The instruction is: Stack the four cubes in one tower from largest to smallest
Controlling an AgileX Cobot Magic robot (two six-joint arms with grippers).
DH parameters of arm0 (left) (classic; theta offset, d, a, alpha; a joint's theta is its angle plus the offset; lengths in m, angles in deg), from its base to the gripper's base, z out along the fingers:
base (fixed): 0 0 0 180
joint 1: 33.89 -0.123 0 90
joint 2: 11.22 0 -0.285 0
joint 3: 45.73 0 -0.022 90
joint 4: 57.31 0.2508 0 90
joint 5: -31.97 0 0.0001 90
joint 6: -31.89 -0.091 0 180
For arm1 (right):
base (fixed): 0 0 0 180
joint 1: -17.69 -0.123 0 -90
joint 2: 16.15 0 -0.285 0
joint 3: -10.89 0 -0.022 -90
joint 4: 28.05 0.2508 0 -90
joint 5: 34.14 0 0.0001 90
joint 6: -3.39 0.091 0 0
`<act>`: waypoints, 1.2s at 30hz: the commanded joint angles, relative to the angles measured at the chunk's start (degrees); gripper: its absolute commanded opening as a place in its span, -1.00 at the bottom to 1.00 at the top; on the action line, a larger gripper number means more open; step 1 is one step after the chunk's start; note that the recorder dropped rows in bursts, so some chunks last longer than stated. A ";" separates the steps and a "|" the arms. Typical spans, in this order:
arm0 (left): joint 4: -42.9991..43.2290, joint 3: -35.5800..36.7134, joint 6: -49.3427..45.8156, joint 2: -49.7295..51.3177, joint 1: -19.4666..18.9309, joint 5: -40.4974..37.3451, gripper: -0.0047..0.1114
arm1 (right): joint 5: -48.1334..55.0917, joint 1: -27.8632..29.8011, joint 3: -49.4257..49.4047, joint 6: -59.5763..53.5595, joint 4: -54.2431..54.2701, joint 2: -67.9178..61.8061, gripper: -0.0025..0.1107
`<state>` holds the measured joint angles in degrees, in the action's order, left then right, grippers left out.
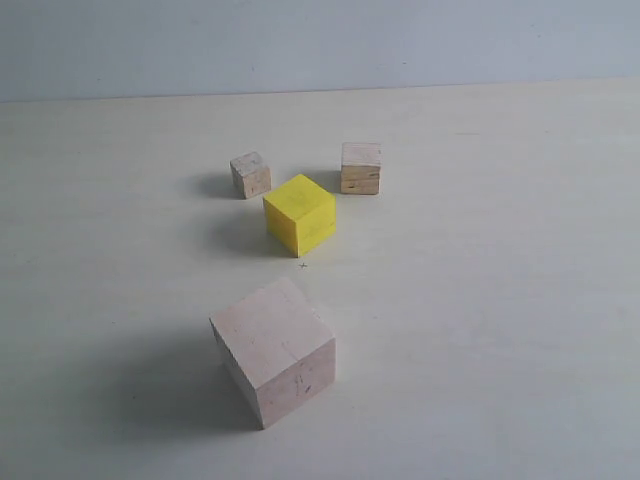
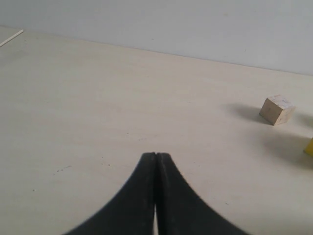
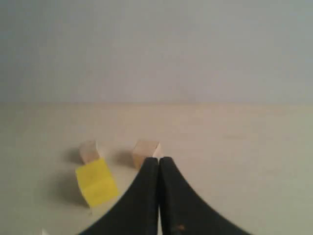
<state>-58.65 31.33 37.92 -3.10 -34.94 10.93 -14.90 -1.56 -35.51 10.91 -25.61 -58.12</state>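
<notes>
While left end effector (image 2: 155,155) and right end effector (image 3: 159,160) sit closed and empty, we record: pinkish cube (image 1: 273,350) well in front of yellow cube (image 1: 299,213); greyish-beige cube (image 1: 250,174), tan cube (image 1: 360,167) just behind it.

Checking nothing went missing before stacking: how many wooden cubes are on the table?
4, all separate on the table: pinkish largest cube nearest the exterior camera, yellow cube mid-table, greyish smallest cube behind it left, tan layered cube behind it right.

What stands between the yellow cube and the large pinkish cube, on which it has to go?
Nothing visible does. In the exterior view only bare table lies between the yellow cube and the large pinkish cube, whose top is free.
</notes>
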 commanded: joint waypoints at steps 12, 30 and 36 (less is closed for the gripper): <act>1.34 0.15 0.12 -0.33 0.27 1.84 -0.92 | 3.21 -3.36 0.41 0.01 0.37 -1.82 -0.96; 1.34 0.15 0.39 -0.33 0.27 16.64 -0.92 | -0.88 -3.36 0.41 0.62 0.64 -1.82 -0.96; 0.47 -0.63 3.09 -0.33 0.27 25.80 -0.92 | -2.78 -3.36 0.41 0.61 0.63 -3.95 -0.96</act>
<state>-57.31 31.55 38.60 -3.10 -34.94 34.33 -15.77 -4.77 -35.51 11.40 -24.98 -60.60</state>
